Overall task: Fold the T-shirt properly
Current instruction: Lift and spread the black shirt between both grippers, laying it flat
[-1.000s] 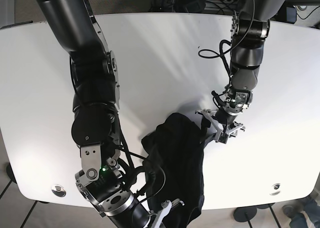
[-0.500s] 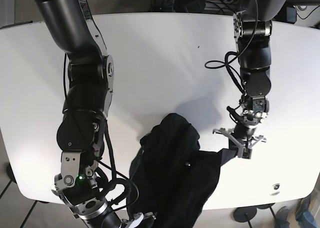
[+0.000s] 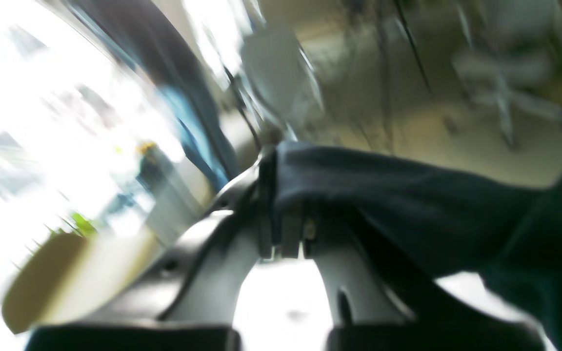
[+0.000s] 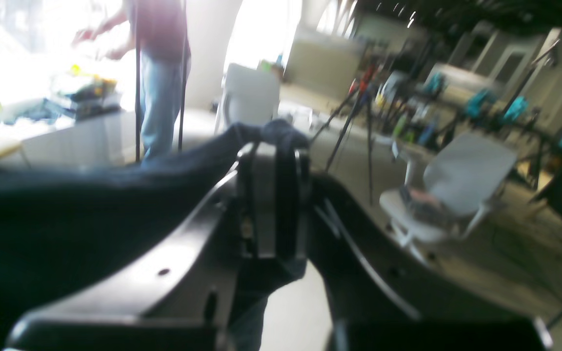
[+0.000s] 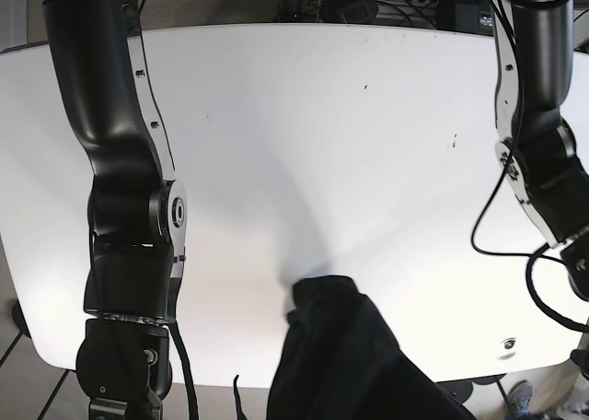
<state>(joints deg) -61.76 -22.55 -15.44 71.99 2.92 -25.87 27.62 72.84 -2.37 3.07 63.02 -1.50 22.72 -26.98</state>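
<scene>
The T-shirt (image 5: pixel 342 355) is black and hangs bunched at the table's front edge in the base view, its lower part cut off by the frame. Neither gripper shows in that view; the left arm reaches down past the bottom edge, the right arm past the right edge. In the left wrist view my left gripper (image 3: pixel 288 229) is shut on a fold of the T-shirt (image 3: pixel 408 204), which stretches away to the right. My right gripper (image 4: pixel 273 209) is shut on another part of the T-shirt (image 4: pixel 66 219), which spreads to the left. Both wrist views are blurred and look out into the room.
The white table (image 5: pixel 322 144) carries a few small dark specks and a round fitting (image 5: pixel 505 347) near its front right edge. Behind the right gripper stand an office chair (image 4: pixel 456 190), tripods and a person (image 4: pixel 159 63).
Both arms have drawn back toward the table's front edge and their grippers have left the base view. The shirt has been pulled along, from the table's middle front to the very edge.
</scene>
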